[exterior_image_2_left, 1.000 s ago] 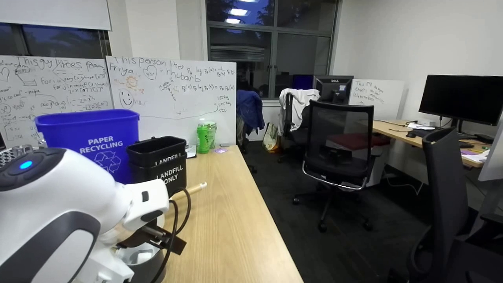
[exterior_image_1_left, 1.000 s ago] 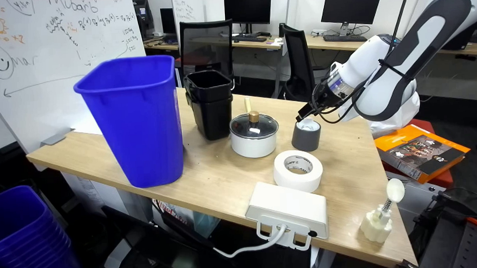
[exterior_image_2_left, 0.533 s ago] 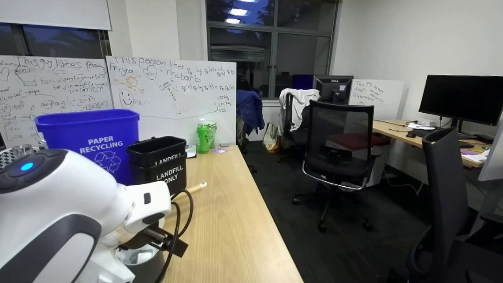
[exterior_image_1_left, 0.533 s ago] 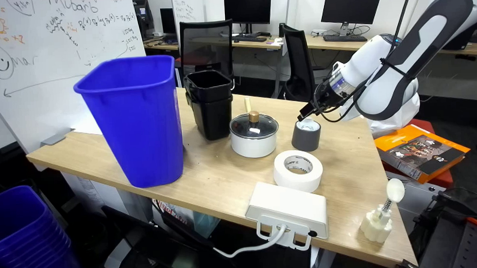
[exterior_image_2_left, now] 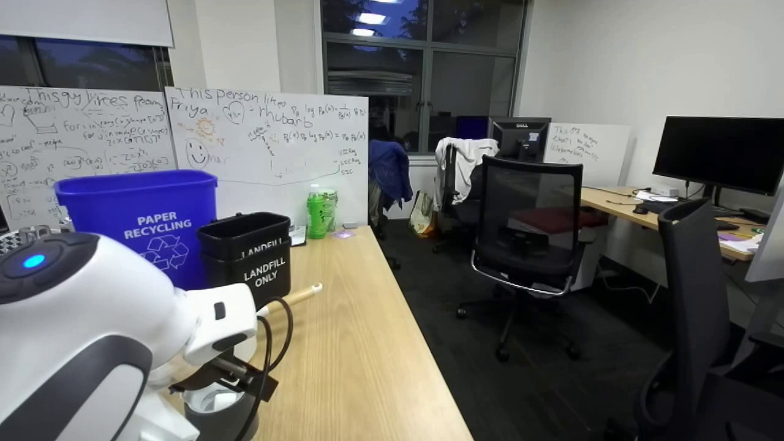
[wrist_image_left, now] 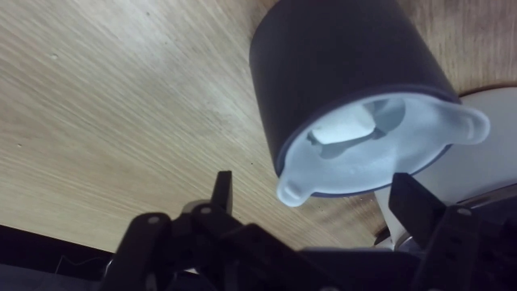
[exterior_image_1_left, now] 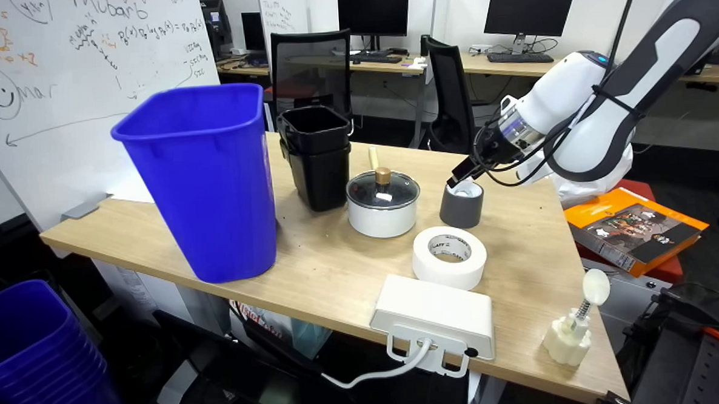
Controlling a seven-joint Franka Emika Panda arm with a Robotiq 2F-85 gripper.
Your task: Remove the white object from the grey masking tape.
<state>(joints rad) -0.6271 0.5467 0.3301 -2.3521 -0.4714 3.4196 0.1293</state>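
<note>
The grey masking tape (wrist_image_left: 335, 52) is a short, thick dark roll standing on the table; it shows in both exterior views (exterior_image_1_left: 460, 211) (exterior_image_2_left: 223, 424). The white object (wrist_image_left: 359, 173) sits in its hollow centre, with a rim and two small tabs reaching over the roll's edge. It also shows in both exterior views (exterior_image_1_left: 468, 190) (exterior_image_2_left: 205, 397). My gripper (wrist_image_left: 313, 176) is open and empty, tilted close by the roll's top. In the wrist view one tab lies between the fingers, apart from the left finger; the right finger overlaps the rim, and I cannot tell whether it touches.
A white pot with a glass lid (exterior_image_1_left: 383, 216) and a wide white tape roll (exterior_image_1_left: 429, 263) stand near the grey roll. Black bins (exterior_image_1_left: 319, 173) and a blue bin (exterior_image_1_left: 207, 196) stand farther along. A white box (exterior_image_1_left: 434, 314) and a white bottle (exterior_image_1_left: 566, 345) lie near the table's edges.
The arm has shifted slightly, rightward in one exterior view and leftward in another, and the gripper has stayed at the same height. The roll and the white object have not visibly moved.
</note>
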